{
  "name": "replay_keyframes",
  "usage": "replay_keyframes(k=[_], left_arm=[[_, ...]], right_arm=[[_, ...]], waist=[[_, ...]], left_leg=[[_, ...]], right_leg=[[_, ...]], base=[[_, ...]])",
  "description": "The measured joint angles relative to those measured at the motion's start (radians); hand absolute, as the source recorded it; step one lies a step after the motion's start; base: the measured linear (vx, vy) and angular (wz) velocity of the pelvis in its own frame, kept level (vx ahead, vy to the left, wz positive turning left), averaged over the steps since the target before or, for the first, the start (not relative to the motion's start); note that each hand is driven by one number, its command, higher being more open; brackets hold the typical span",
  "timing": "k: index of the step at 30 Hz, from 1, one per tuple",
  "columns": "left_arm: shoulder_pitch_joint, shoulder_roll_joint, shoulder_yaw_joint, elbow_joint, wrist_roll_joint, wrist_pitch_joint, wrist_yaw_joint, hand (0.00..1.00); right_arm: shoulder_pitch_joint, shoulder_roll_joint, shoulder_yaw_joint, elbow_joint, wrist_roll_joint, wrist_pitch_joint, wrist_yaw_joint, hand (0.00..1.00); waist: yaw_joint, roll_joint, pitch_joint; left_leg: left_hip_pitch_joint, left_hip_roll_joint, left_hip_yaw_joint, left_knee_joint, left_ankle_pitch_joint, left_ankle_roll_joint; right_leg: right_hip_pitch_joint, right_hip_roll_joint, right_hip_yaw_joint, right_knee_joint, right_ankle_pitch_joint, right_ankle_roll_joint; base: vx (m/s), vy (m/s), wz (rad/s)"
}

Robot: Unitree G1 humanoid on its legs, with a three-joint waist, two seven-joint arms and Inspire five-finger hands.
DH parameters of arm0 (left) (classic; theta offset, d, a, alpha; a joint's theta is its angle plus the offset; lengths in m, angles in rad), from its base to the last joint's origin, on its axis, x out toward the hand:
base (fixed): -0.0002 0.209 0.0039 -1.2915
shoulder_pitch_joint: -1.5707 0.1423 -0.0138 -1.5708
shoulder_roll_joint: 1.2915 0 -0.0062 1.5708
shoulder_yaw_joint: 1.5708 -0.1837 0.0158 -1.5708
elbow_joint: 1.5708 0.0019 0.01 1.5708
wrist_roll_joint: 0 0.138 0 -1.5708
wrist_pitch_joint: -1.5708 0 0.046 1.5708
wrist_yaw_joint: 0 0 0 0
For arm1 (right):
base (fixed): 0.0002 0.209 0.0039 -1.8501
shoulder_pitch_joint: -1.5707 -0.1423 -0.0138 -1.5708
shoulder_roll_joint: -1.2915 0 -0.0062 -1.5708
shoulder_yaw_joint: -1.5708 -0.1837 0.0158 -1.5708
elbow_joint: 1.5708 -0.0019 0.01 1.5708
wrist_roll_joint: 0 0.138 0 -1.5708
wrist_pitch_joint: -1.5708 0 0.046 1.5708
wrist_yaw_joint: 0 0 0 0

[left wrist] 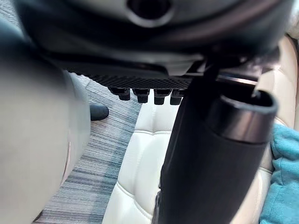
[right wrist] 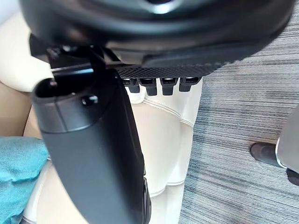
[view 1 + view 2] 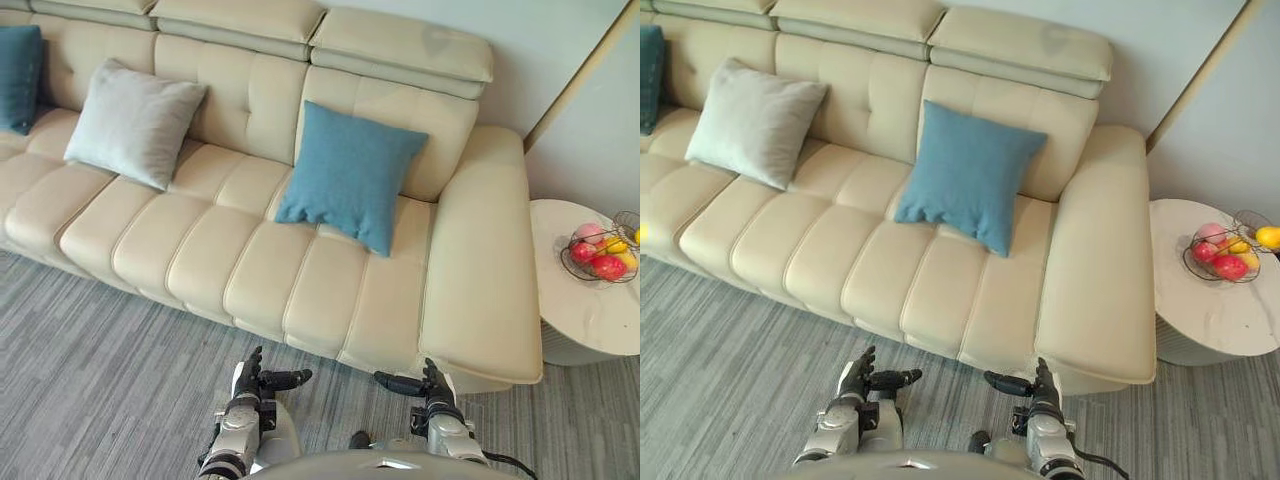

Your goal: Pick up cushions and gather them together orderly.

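A blue cushion (image 3: 350,175) leans against the back of the cream sofa (image 3: 210,250), right of its middle. A light grey cushion (image 3: 133,122) leans further left, and a dark teal cushion (image 3: 18,75) stands at the far left edge. My left hand (image 3: 252,380) and right hand (image 3: 428,384) hover low over the carpet in front of the sofa, both open with straight fingers and holding nothing. Their thumbs point toward each other. An edge of the blue cushion (image 1: 282,186) shows past the left thumb, and the same blue cushion (image 2: 18,172) shows in the right wrist view.
A round white side table (image 3: 590,300) stands right of the sofa's armrest, bearing a wire basket of fruit (image 3: 600,252). Grey striped carpet (image 3: 100,390) lies in front of the sofa. A pale wall (image 3: 560,40) is behind.
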Motion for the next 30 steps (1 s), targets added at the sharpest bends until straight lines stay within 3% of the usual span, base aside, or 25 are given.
replay_keyframes(k=[2, 3, 4, 5, 8, 16, 17, 18, 30], left_arm=[[0.005, -0.009, 0.000, 0.003, 0.010, 0.004, 0.001, 1.00], [0.005, -0.011, 0.000, 0.004, 0.013, 0.005, 0.001, 1.00], [0.008, -0.017, 0.001, 0.014, 0.020, 0.010, 0.000, 1.00], [0.008, -0.019, 0.005, 0.014, 0.021, 0.013, -0.001, 1.00], [0.027, 0.002, 0.011, 0.014, 0.021, 0.021, 0.006, 1.00], [0.066, 0.004, 0.020, 0.060, 0.057, 0.028, 0.001, 1.00], [0.067, 0.006, 0.020, 0.064, 0.058, 0.029, -0.001, 1.00], [0.052, 0.042, 0.057, 0.156, 0.081, 0.028, -0.009, 1.00], [0.054, 0.042, 0.066, 0.159, 0.061, 0.028, -0.012, 1.00]], right_arm=[[0.002, -0.006, 0.000, 0.004, 0.000, 0.000, 0.001, 1.00], [0.002, -0.006, 0.000, 0.005, 0.000, 0.000, 0.001, 1.00], [0.003, -0.005, -0.001, 0.017, 0.000, 0.002, 0.003, 1.00], [0.002, 0.005, -0.004, 0.024, 0.000, 0.005, 0.004, 1.00], [0.031, 0.032, -0.004, 0.034, 0.000, 0.010, 0.026, 1.00], [0.065, 0.034, -0.138, 0.047, 0.007, 0.015, 0.027, 1.00], [0.064, 0.034, -0.143, 0.052, 0.007, 0.015, 0.029, 1.00], [0.042, -0.015, -0.235, 0.170, -0.006, 0.017, 0.034, 1.00], [0.051, -0.015, -0.235, 0.170, -0.006, 0.018, 0.037, 1.00]], waist=[[-0.016, 0.002, -0.004], [-0.016, 0.003, -0.004], [-0.019, 0.015, -0.007], [-0.020, 0.006, -0.007], [-0.025, -0.021, -0.035], [-0.042, 0.011, -0.094], [-0.042, 0.011, -0.095], [-0.072, -0.013, -0.074], [-0.072, -0.011, -0.074]], left_leg=[[0.018, -0.032, -0.025, 0.145, -0.141, 0.008], [0.024, -0.032, -0.026, 0.158, -0.160, 0.008], [0.075, -0.031, -0.028, 0.138, -0.231, 0.009], [0.085, -0.041, -0.018, 0.114, -0.244, 0.020], [0.119, -0.087, 0.013, 0.050, -0.227, 0.041], [0.202, -0.150, 0.036, -0.083, -0.177, 0.070], [0.211, -0.150, 0.036, -0.090, -0.175, 0.068], [0.346, -0.178, 0.001, -0.272, -0.123, 0.070], [0.358, -0.178, 0.008, -0.278, -0.121, 0.072]], right_leg=[[-0.014, -0.028, 0.000, -0.002, 0.024, 0.019], [-0.015, -0.029, 0.000, -0.003, 0.027, 0.023], [-0.017, -0.027, 0.012, -0.004, 0.039, 0.041], [-0.017, -0.032, 0.022, -0.007, 0.045, 0.050], [0.002, -0.060, 0.044, -0.065, 0.085, 0.079], [0.089, -0.074, 0.072, -0.229, 0.160, 0.102], [0.097, -0.072, 0.072, -0.238, 0.161, 0.101], [0.165, -0.058, 0.108, -0.311, 0.166, 0.051], [0.172, -0.059, 0.108, -0.311, 0.167, 0.052]], base=[[-0.13, 0.153, 0.17], [-0.10, 0.210, -0.03], [-0.10, 0.224, -0.09], [-0.14, 0.258, -0.15], [-0.06, 0.150, -0.08], [0.06, 0.050, -0.01], [0.09, -0.022, -0.05], [0.05, -0.014, -0.01], [0.00, 0.000, -0.01]])
